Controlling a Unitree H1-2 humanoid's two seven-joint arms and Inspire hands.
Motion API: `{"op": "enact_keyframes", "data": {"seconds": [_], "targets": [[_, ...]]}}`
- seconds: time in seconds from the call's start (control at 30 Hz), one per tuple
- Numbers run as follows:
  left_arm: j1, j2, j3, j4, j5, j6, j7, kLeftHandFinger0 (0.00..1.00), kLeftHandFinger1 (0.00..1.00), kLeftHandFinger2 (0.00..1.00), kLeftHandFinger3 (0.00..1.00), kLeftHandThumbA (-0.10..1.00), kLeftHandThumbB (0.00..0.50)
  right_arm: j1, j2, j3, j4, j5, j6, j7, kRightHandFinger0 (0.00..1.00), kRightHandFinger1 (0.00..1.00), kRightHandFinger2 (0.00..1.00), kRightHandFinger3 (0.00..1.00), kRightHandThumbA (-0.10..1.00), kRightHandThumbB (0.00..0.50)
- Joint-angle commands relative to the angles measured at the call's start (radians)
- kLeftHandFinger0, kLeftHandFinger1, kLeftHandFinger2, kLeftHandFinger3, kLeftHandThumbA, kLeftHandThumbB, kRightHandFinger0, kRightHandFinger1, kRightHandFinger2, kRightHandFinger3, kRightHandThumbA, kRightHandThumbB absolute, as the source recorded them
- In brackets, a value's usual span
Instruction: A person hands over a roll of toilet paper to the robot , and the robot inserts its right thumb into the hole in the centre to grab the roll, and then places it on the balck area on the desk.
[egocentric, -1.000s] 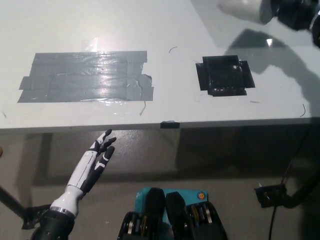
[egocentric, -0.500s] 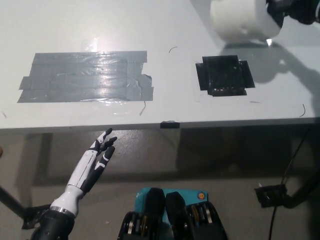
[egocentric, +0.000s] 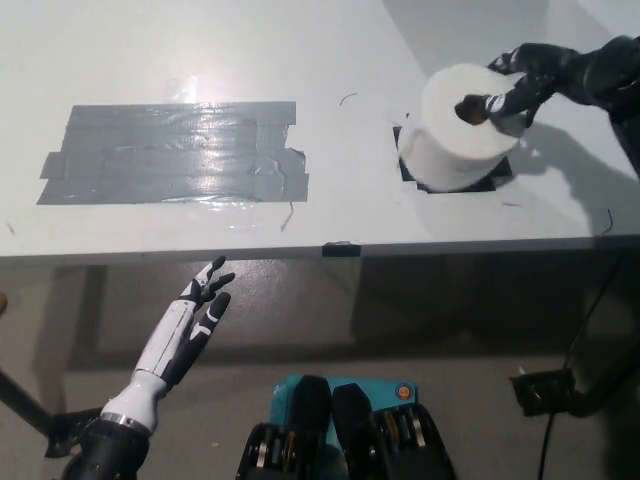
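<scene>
At upper right I see my right robot hand (egocentric: 520, 85) gripping the toilet paper roll (egocentric: 455, 140) on the black area (egocentric: 503, 170); my left robot hand (egocentric: 195, 315) rests open, lower left.

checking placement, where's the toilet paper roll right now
In the head view the toilet paper roll is at the table's right side, over the black patch, with the black right hand gripping it through its centre hole.
</scene>
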Motion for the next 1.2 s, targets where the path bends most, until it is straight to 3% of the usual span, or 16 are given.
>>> {"op": "enact_keyframes", "data": {"seconds": [0.0,0.03,0.07,0.1,0.13,0.2,0.23,0.3,0.4,0.53,0.6,0.67,0.73,0.8,1.03,1.17], "targets": [[-0.015,0.013,0.002,-0.026,-0.006,-0.004,-0.011,1.0,0.96,0.9,1.0,1.0,0.0,-0.026,0.008,0.038,0.009,-0.065,-0.067,0.017,0.31,0.66,0.78,0.36,-0.1,0.212],[-0.016,0.014,0.002,-0.025,-0.005,-0.006,-0.012,1.0,0.96,0.9,1.0,1.0,0.0,-0.031,0.011,0.045,0.018,-0.07,-0.065,0.024,0.27,0.63,0.74,0.31,-0.1,0.224],[-0.017,0.015,0.002,-0.026,-0.005,-0.008,-0.012,1.0,0.97,0.91,1.0,1.0,0.0,-0.04,0.016,0.043,0.027,-0.062,-0.038,0.055,0.37,0.77,0.95,0.66,-0.01,0.28],[-0.017,0.014,0.002,-0.025,-0.007,-0.011,-0.012,1.0,0.97,0.91,1.0,1.0,0.0,-0.046,0.014,0.041,0.021,-0.053,-0.017,0.094,0.6,1.0,1.0,1.0,0.14,0.283],[-0.016,0.014,0.003,-0.025,-0.01,-0.014,-0.012,1.0,0.97,0.91,1.0,1.0,0.0,-0.052,0.012,0.039,0.014,-0.044,0.003,0.137,0.62,1.0,1.0,1.0,0.18,0.295],[-0.017,0.015,0.002,-0.023,-0.005,-0.015,-0.011,1.0,0.95,0.9,1.0,1.0,0.007,-0.064,0.008,0.036,0.017,-0.035,0.011,0.184,1.0,1.0,1.0,1.0,0.32,0.316],[-0.02,0.015,0.002,-0.018,-0.004,-0.018,-0.012,1.0,0.95,0.9,1.0,1.0,0.001,-0.069,0.006,0.033,0.017,-0.037,0.009,0.189,1.0,1.0,1.0,1.0,0.39,0.328],[-0.022,0.019,-0.002,-0.011,0.006,-0.03,-0.01,1.0,0.96,0.89,1.0,1.0,0.0,-0.093,0.001,0.036,0.031,-0.049,-0.005,0.187,1.0,1.0,1.0,1.0,0.56,0.43],[-0.016,0.017,0.0,-0.016,0.002,-0.024,-0.01,1.0,0.96,0.9,1.0,1.0,0.006,-0.119,-0.006,0.046,-0.001,-0.075,0.015,0.178,1.0,1.0,1.0,1.0,0.67,0.499],[-0.015,0.014,0.001,-0.016,0.0,-0.021,-0.009,1.0,0.96,0.9,1.0,1.0,0.0,-0.122,-0.028,-0.002,-0.078,-0.055,0.064,0.142,1.0,1.0,1.0,1.0,0.68,0.494],[-0.016,0.014,0.001,-0.011,0.0,-0.029,-0.007,1.0,0.96,0.9,1.0,1.0,0.0,-0.123,-0.037,-0.051,-0.105,-0.022,0.086,0.13,1.0,1.0,1.0,1.0,0.69,0.44],[-0.015,0.014,0.002,-0.015,0.0,-0.02,-0.009,1.0,0.96,0.9,1.0,1.0,0.0,-0.136,-0.049,-0.065,-0.111,-0.038,0.053,0.079,1.0,1.0,1.0,1.0,0.79,0.461],[-0.016,0.013,0.003,-0.019,-0.001,-0.016,-0.009,1.0,0.96,0.89,1.0,1.0,0.0,-0.138,-0.056,-0.127,-0.143,-0.014,0.061,0.018,1.0,1.0,1.0,1.0,0.72,0.474],[-0.018,0.013,0.004,-0.017,-0.008,-0.022,-0.011,1.0,0.95,0.88,1.0,1.0,0.0,-0.153,-0.072,-0.177,-0.145,0.018,0.016,0.013,1.0,1.0,1.0,1.0,0.73,0.421],[-0.018,0.016,0.003,-0.013,-0.003,-0.022,-0.011,1.0,0.95,0.9,1.0,1.0,0.012,-0.179,-0.113,-0.252,-0.202,0.001,0.051,-0.016,1.0,1.0,1.0,1.0,0.9,0.469],[-0.024,0.009,0.004,-0.021,0.003,-0.01,-0.003,1.0,0.95,0.88,1.0,1.0,0.003,-0.152,-0.137,-0.322,-0.298,0.021,0.032,-0.063,1.0,1.0,1.0,1.0,0.92,0.447]]}}
